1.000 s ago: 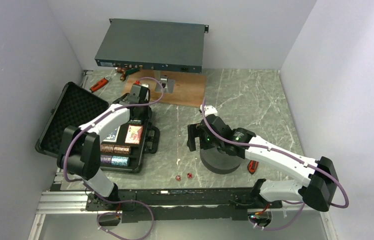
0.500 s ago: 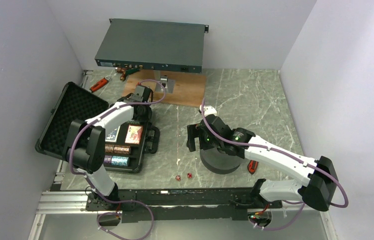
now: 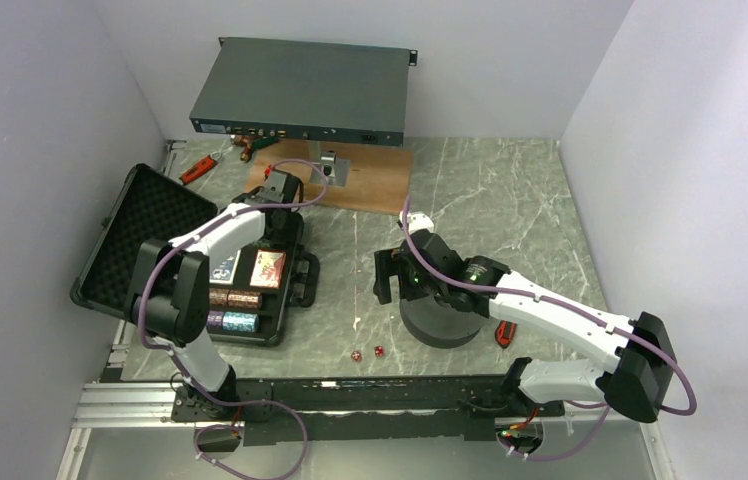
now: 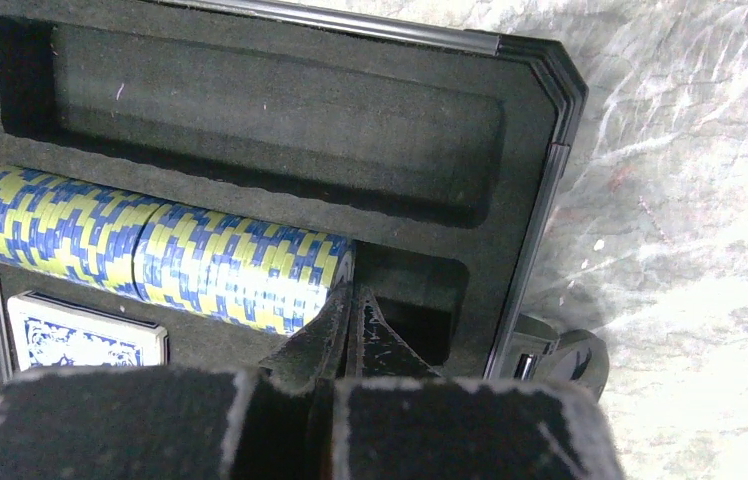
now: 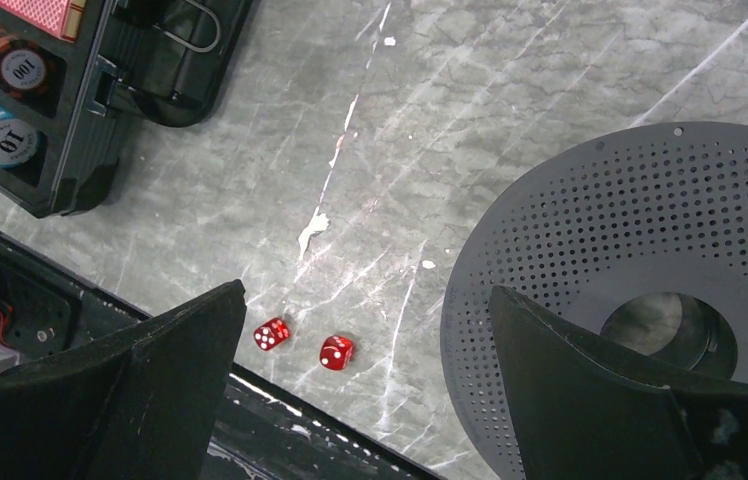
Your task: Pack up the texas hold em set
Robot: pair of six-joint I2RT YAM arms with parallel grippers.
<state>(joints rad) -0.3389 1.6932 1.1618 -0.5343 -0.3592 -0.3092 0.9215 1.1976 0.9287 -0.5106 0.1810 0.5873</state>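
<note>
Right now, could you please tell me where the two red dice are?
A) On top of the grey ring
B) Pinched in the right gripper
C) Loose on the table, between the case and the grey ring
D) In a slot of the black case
C: the two red dice lie on the bare table, clear of the case and the grey ring; the right gripper is open and holds nothing.

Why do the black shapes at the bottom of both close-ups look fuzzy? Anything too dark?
Left wrist view: the left gripper sits too near the lens, so it blurs, while the chip stack is sharp; the empty slot is dim. Right wrist view: the right gripper is soft-edged, the red dice crisp. Top external view: evenly lit.
</note>
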